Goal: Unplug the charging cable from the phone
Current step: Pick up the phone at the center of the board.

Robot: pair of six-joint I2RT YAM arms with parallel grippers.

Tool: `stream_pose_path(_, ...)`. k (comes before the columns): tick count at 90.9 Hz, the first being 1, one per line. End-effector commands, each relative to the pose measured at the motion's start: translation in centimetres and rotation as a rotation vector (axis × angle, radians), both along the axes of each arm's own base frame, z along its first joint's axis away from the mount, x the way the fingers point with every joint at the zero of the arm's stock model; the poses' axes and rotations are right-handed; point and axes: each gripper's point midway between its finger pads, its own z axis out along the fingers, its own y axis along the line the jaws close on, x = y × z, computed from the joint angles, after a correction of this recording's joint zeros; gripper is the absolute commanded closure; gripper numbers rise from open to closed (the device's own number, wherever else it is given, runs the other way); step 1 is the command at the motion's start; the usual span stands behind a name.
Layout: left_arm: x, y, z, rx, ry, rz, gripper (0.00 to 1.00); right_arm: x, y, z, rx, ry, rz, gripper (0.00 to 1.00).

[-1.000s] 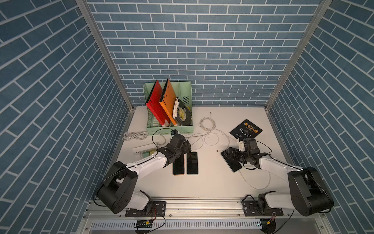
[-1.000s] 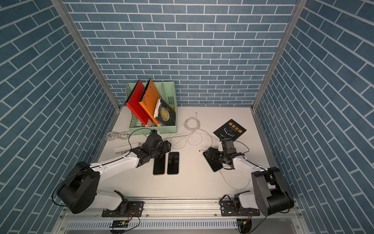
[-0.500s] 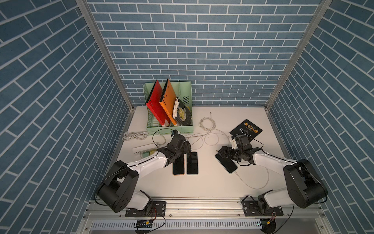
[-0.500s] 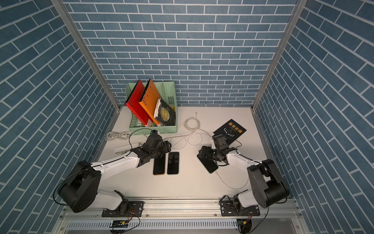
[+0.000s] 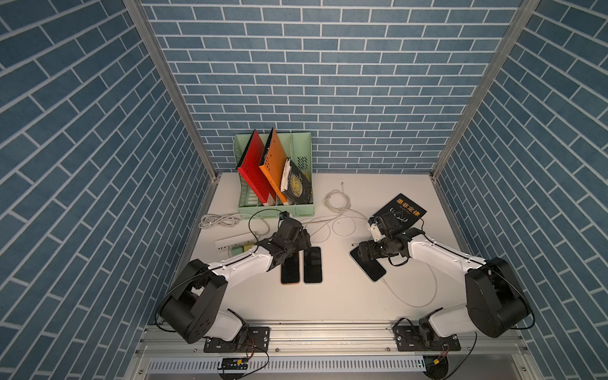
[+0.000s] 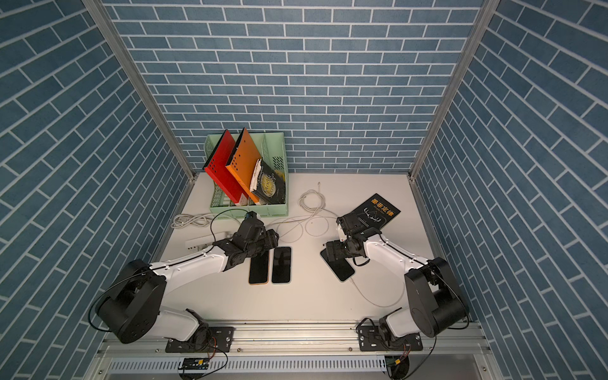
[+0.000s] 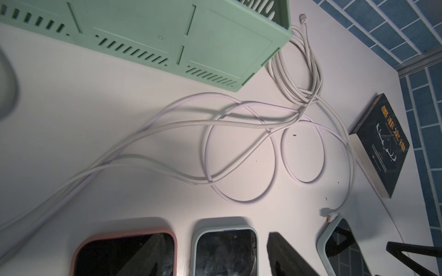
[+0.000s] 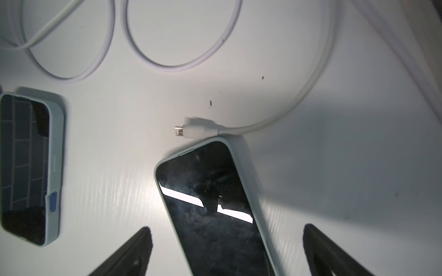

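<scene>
You are looking at walls wearing blue brick with white joints, around a white table. The tray is showing mint green; its red folder and orange folder are showing rows of dark dots, its book black with gold. The second book is showing black with orange characters. The cables are lying white. The left phone is wearing pink, the middle phone and right phone pale green; all screens are showing black.

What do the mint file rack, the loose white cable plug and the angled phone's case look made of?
File rack: rigid moulded plastic, matte, given its slotted vents and ribs. Cable plug: smooth white plastic shell with a shiny metal tip. Phone case: probably silicone; pale, matte, rounded rim without glare.
</scene>
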Motion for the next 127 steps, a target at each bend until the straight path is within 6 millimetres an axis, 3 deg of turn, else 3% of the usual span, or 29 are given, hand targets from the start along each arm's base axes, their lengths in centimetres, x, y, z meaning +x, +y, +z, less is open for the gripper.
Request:
stream_pose_path(1, 0.4, -0.4, 0.6, 0.008, -0.02, -0.018, 0.27, -1.3, -0.7, -1.3, -0.131, 0.041, 0.078, 0.0)
stream_pose_path(29, 0.0, 0.1, 0.3, 0.027, -0.019, -0.021, 0.27, -2.9, 0.6, -2.8, -0.199, 0.088, 0.144, 0.01)
stream_pose_path(62, -0.3, 0.5, -0.1, 0.026, -0.016, -0.017, 0.27, -3.8, 0.5, -4.0, -0.261, 0.152, 0.157, 0.01)
stream_pose_path(72, -0.4, 0.5, -0.2, 0.025, -0.016, -0.017, 0.27, -4.2, 0.6, -4.2, -0.249, 0.172, 0.154, 0.05)
stream_pose_path(89, -0.4, 0.5, -0.4, 0.025, -0.011, -0.016, 0.27, -4.9, 0.5, -4.6, -0.243, 0.207, 0.148, 0.16)
stream_pose_path(102, -0.3, 0.4, -0.4, 0.022, -0.01, -0.02, 0.27, -5.3, 0.6, -4.8, -0.231, 0.218, 0.147, 0.32)
stream_pose_path(119, -0.2, 0.2, -0.4, 0.017, -0.007, -0.022, 0.28, -5.2, 1.2, -4.5, -0.196, 0.21, 0.148, 0.61)
stream_pose_path(127, -0.1, 0.2, -0.2, 0.015, -0.011, -0.021, 0.28, -4.7, 1.8, -3.8, -0.159, 0.182, 0.14, 0.66)
